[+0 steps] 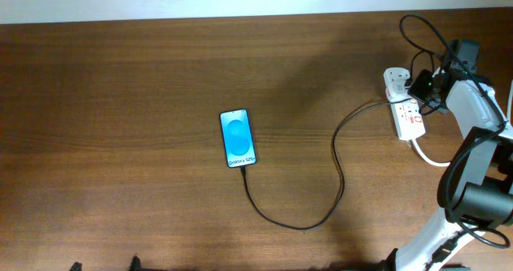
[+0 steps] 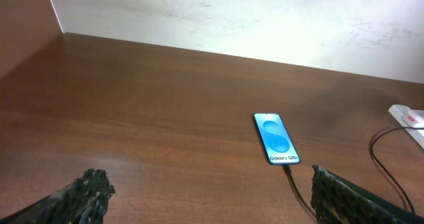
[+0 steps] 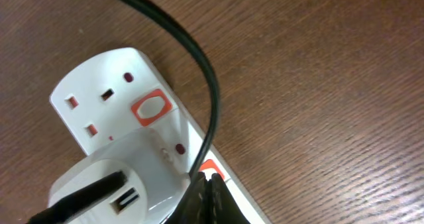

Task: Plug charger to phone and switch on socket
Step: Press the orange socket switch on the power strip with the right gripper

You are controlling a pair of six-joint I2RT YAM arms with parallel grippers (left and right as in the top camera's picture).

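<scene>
The phone (image 1: 238, 139) lies face up in the middle of the table, blue screen lit, also in the left wrist view (image 2: 276, 138). The black charger cable (image 1: 337, 163) runs from the phone's near end in a loop to the white adapter (image 3: 109, 187) plugged into the socket (image 1: 406, 115). My right gripper (image 3: 207, 179) is shut, its tips pressed against the red switch (image 3: 211, 167) beside the adapter. A second red switch (image 3: 150, 109) sits by the free outlet. My left gripper (image 2: 205, 191) is open and empty, high over the table short of the phone.
The socket's thick white cord (image 1: 427, 155) curls off toward the right arm base. Black arm cables (image 1: 423, 32) loop above the socket. A pale wall (image 2: 232, 18) bounds the table's far edge.
</scene>
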